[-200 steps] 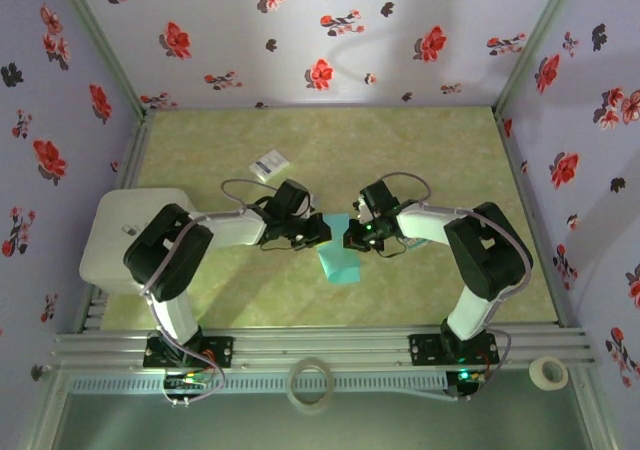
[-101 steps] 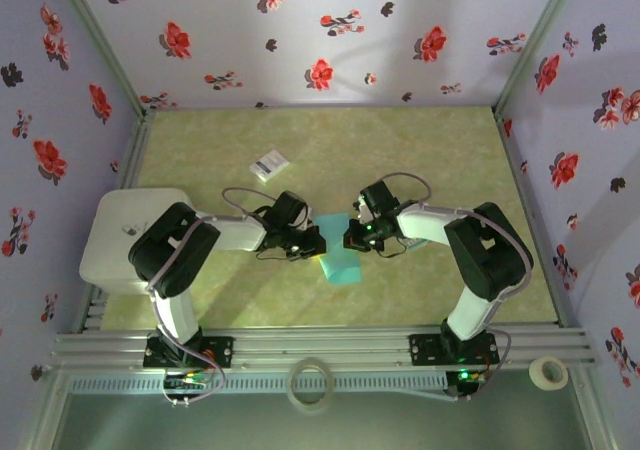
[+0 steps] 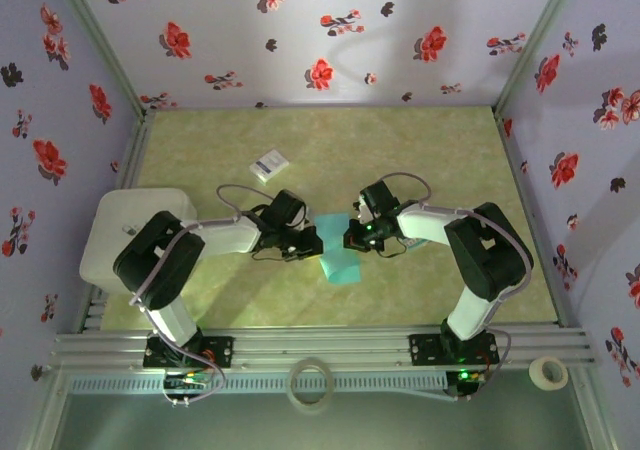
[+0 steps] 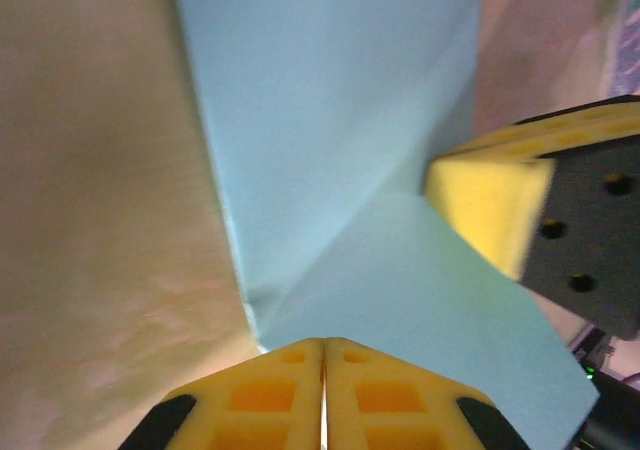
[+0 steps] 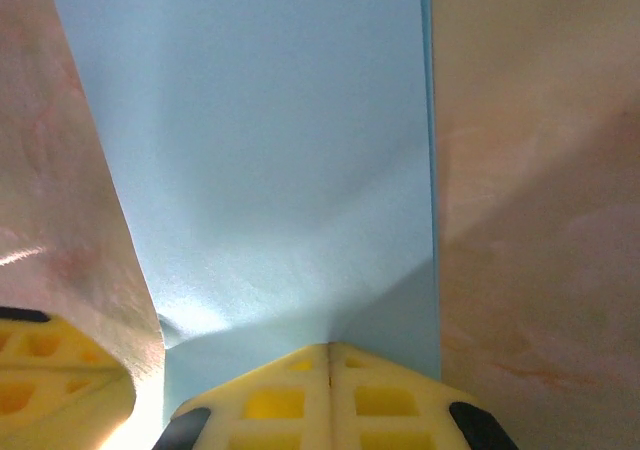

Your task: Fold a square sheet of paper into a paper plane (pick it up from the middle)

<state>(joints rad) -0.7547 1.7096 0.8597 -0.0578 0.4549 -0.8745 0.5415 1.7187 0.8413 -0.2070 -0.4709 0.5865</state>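
The square sheet of paper (image 5: pixel 270 170) looks matt and smooth, faintly creased.

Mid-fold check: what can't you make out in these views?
- Top view: upper edges of the paper, hidden beneath left gripper and right gripper.
- Wrist views: paper's outline, cut off by frame edges.
- Wrist views: whether the shut grippers pinch paper; closed tips hide contact.
- Top view: small card print, too small.
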